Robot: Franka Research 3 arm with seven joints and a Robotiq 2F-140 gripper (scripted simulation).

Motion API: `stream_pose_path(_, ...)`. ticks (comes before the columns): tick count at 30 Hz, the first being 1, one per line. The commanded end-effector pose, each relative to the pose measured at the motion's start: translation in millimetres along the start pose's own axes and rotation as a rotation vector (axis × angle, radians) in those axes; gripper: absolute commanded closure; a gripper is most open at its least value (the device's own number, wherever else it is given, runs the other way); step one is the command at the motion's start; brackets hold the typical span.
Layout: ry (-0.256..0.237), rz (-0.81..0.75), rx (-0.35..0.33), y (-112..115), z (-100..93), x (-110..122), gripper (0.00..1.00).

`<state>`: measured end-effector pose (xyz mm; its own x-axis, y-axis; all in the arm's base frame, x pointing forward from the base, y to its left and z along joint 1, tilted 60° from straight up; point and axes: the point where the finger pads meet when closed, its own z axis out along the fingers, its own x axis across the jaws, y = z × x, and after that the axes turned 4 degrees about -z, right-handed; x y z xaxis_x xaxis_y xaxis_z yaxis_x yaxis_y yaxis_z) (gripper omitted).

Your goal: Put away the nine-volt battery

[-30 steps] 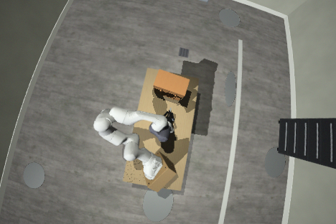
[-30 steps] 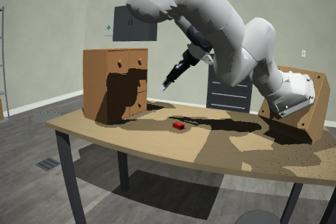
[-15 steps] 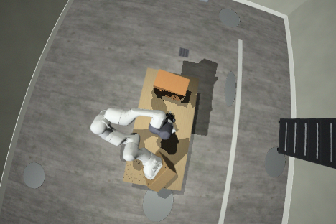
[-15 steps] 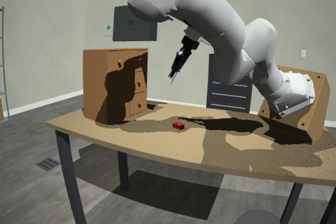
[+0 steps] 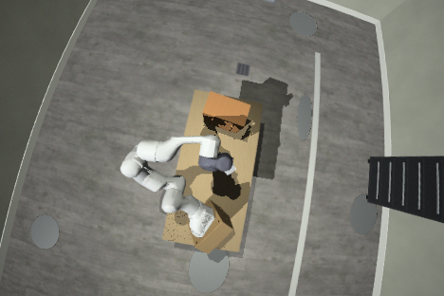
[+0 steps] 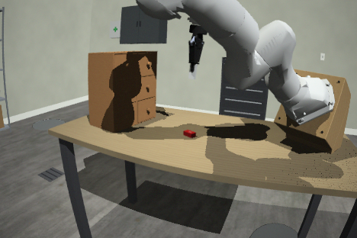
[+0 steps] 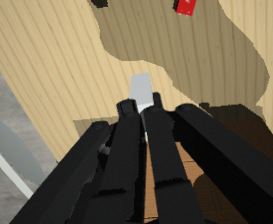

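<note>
Hanging above the table [image 5: 239,147] [image 6: 164,152] [image 7: 37,65], the claw [image 6: 192,72] [image 7: 143,87] is pointing downward, its two fingers pressing together at the tips with nothing showing in their grasp. The white arm [image 5: 157,152] [image 6: 229,11] is bending high over the wood and reaching out from a slanted wooden mount [image 5: 219,239] [image 6: 342,99] at the far end from the chest. In the top view the arm's dark wrist is hiding the claw.

The red battery [image 6: 189,133] [image 7: 186,7] is lying on the table, out in front of the chest and apart from it, between the chest and the mount. Nothing is touching it but the tabletop and the shade falling around it. In the wrist view it is sitting at the upper edge, partly cut off, well away from the fingertips.

The orange-brown chest [image 5: 228,108] [image 6: 100,88] [image 7: 191,171] is standing upright on the table, its drawer side facing the arm's end. Three round knobs are showing down the column nearest its edge, and those drawers are looking pushed in. A heavy shadow is covering the other column, so its drawers are staying unreadable. The battery inside the chest is not showing.
</note>
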<state>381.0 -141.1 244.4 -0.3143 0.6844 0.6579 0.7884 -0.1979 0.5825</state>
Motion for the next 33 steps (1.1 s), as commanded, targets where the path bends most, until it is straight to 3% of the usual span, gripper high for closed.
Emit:
stream_pose_path(1,0.048,0.09,0.091,-15.4,-4.6,10.7,1.0)
stream_pose_path(6,0.052,0.09,0.121,-18.7,-8.9,11.0,1.0)
stream_pose_path(33,0.052,0.09,0.122,-19.0,-9.2,11.1,1.0)
